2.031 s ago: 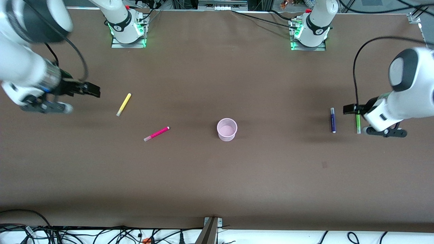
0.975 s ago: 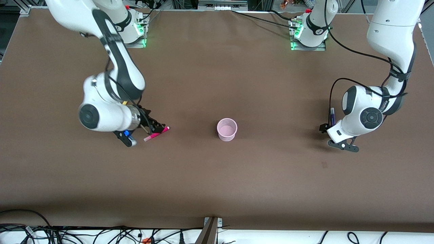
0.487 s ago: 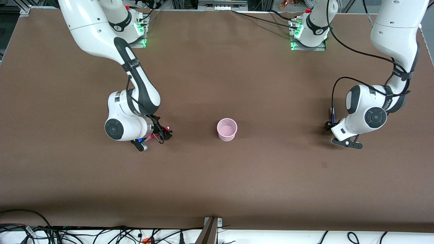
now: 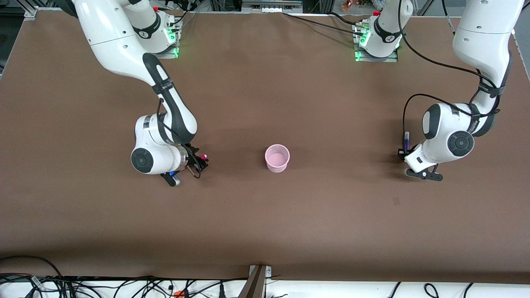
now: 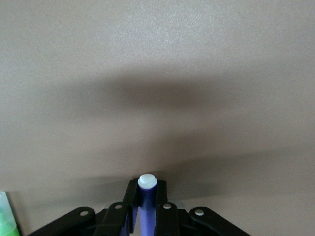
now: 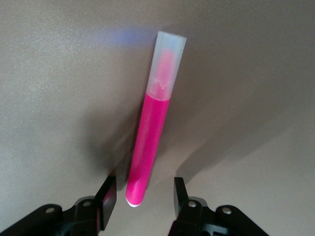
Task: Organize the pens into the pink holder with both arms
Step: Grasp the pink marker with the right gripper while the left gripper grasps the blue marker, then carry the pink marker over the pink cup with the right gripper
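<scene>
The small pale pink round plastic cup (image 4: 277, 157) stands upright mid-tabletop, on the brown tabletop (image 4: 265, 215), between the two arms.

The right tool (image 6: 142, 196) is low over the slim magenta marker pen (image 6: 150, 142), its black fingers (image 6: 109, 192) spread either side of the pen's end without touching it. The pen lies on the tabletop, toward the right arm's end.

The left tool (image 5: 146, 206) is closed on the slim dark purple marker pen (image 5: 146, 209), toward the left arm's end; whether the pen is off the tabletop is hard to judge. Just beside it, the bright green marker pen (image 5: 7, 216) shows at the edge of the left wrist view.
</scene>
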Available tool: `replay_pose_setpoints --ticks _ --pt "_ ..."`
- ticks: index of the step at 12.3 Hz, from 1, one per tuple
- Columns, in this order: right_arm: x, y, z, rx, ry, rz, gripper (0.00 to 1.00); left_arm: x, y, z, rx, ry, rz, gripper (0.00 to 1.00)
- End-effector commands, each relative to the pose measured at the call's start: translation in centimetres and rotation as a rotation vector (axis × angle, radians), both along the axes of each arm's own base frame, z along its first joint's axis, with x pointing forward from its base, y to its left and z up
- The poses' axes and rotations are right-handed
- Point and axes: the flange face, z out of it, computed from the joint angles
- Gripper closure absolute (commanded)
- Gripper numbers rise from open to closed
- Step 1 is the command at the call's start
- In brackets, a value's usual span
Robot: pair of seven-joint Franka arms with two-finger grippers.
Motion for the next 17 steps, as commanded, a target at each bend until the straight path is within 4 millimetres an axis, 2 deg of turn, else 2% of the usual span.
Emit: replay_pose_setpoints --ticks 1,3,4,5,7,9,11,13,16,17 --pt "0.3 -0.1 -0.9 0.004 -0.001 -0.008 0.51 -0.5 -0.1 0.2 -0.006 0.014 0.031 1.00" --pt "0.2 0.0 -1.1 0.001 0.001 0.011 0.66 -0.5 -0.7 0.9 0.000 0.034 0.044 1.00" --pt "0.2 -0.1 -1.0 0.008 0.001 0.030 0.76 -0.1 -1.5 2.1 -0.004 0.034 0.031 1.00" --pt "0.1 -0.1 -0.9 0.011 0.000 0.042 0.85 0.4 -2.3 3.8 -0.006 0.037 0.023 1.00" --pt "0.4 0.5 0.1 0.017 -0.019 0.057 0.94 2.1 -2.4 8.0 0.001 0.080 0.018 1.00" --pt "0.9 0.5 2.8 0.040 -0.025 0.060 0.95 3.7 -3.0 11.7 0.005 0.126 0.013 1.00" --pt "1.7 1.1 7.2 0.070 0.022 0.089 0.95 4.8 -3.0 14.7 0.009 0.130 0.018 1.00" --pt "2.2 1.1 10.8 0.184 0.133 0.060 0.95 5.9 -3.9 17.4 0.001 0.110 0.006 1.00" --pt "2.3 1.1 13.5 0.378 0.225 -0.014 0.95 7.2 -4.4 21.3 -0.107 0.049 -0.041 1.00" --pt "2.2 1.1 14.5 0.427 0.245 -0.027 0.95 7.4 -3.4 21.6 -0.178 0.036 -0.057 1.00"
